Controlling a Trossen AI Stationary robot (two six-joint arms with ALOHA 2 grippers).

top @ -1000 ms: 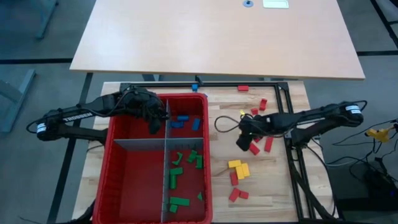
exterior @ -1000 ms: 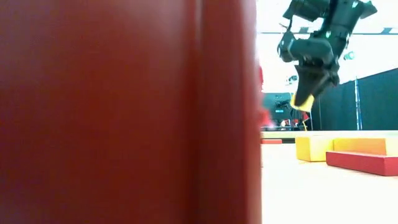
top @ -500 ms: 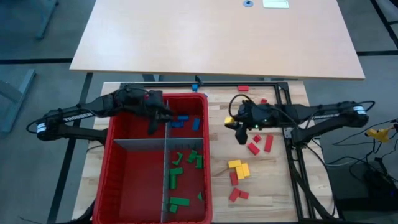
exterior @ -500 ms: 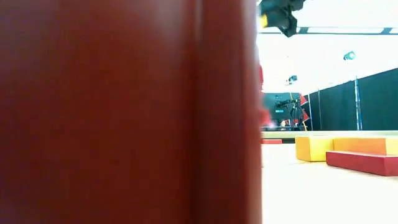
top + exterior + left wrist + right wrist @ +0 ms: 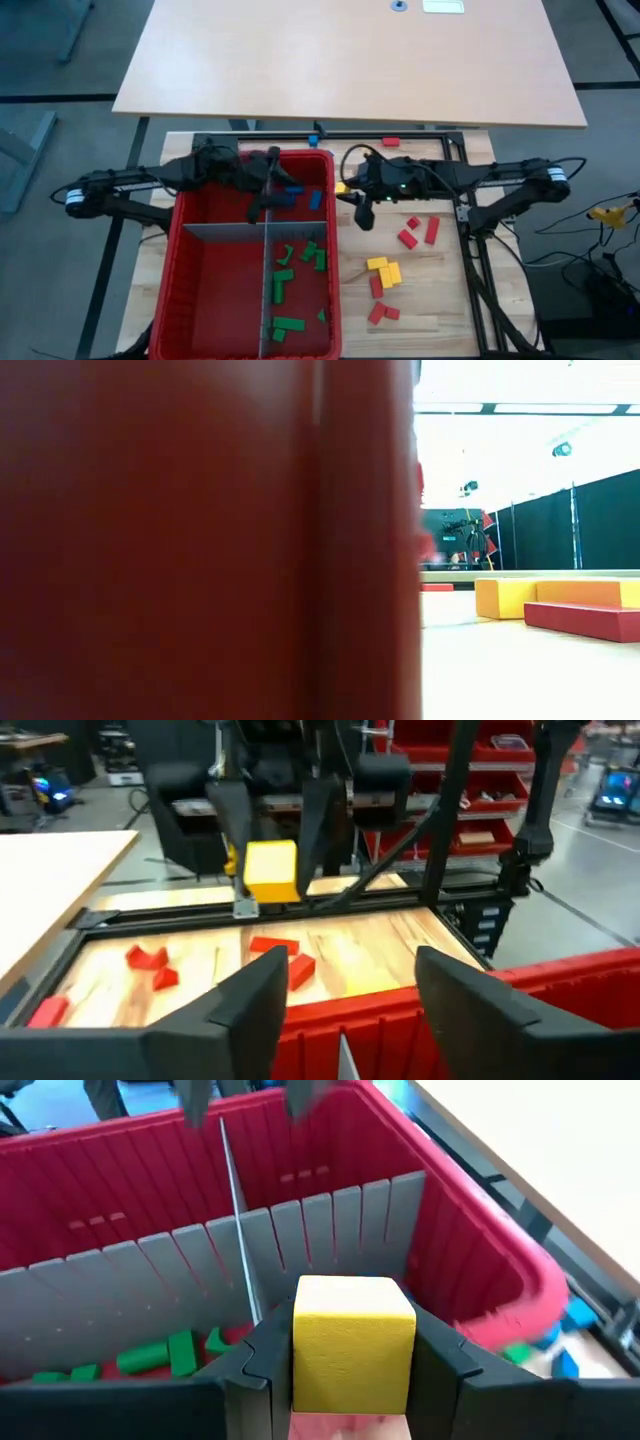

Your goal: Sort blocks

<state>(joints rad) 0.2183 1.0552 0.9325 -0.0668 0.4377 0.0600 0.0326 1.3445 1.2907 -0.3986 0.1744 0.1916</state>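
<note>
Clearly the step in hand is a handover: the right gripper (image 5: 350,1380) has its fingers clamped on a yellow block (image 5: 354,1342) and hangs just outside the red bin (image 5: 200,270), at its right rim near the far end. In the left wrist view that same block (image 5: 270,870) shows end-on, pinched between the other arm's two fingers above the wooden table (image 5: 380,955). The next move, as I judge it, calls for handing the block over to the open left gripper.

Grey dividers (image 5: 268,290) split the bin into four. The far compartment on the side toward the right arm holds the blue blocks (image 5: 300,195); the near one on that side holds the green blocks (image 5: 295,270). Both compartments on the other side look bare of blocks, so either could take yellow.

The left gripper (image 5: 345,990) hangs over the bin's far end, near the middle divider, its fingers spread with nothing between them.

Outside the bin, past its right wall, more yellow blocks (image 5: 384,270) and several red blocks (image 5: 420,232) lie loose on the table.
</note>
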